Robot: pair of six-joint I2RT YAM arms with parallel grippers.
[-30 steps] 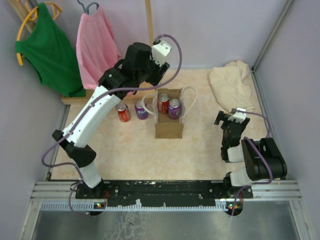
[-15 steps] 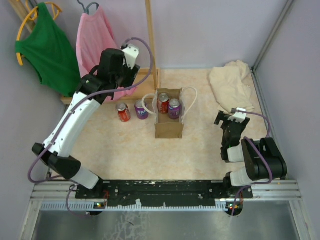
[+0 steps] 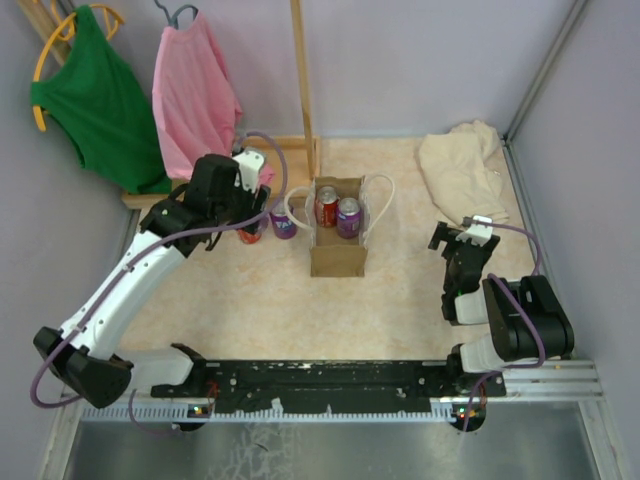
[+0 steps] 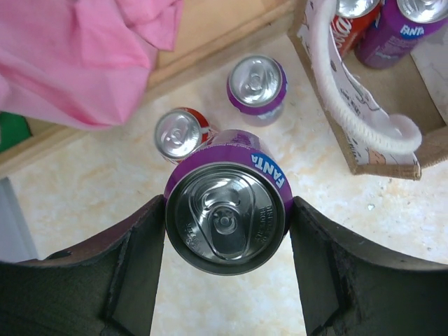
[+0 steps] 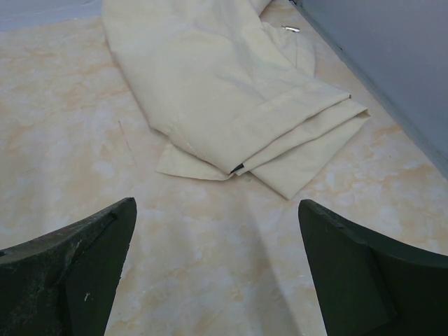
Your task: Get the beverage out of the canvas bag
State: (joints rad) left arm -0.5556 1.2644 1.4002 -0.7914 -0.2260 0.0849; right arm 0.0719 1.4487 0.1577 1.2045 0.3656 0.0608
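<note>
Canvas bag stands upright in the middle of the big beige table, and its top is open. A cream cloth heap lies folded in the far right corner of the table. One green shirt and one pink shirt hang at the far left by a wooden rack.

The canvas bag has two white rope handles, one on each side. Two cans stand inside it, side by side: the bag's red can and the bag's purple Fanta can.

The left claw is over the table, just to the left of the bag. It squeezes the held Fanta can, which is purple, with one finger on each side. This can is outside the bag. Its bottom does not touch the table.

Just past the held can, two more cans stand on the table close together: the loose red can and the loose purple can.

The right claw is near the right edge of the table, well apart from the bag. Its fingers are spread wide with nothing between them, and it faces the cloth heap.

That makes five cans: two in the bag, two on the table and one in the left claw. Three are purple and two are red.
</note>
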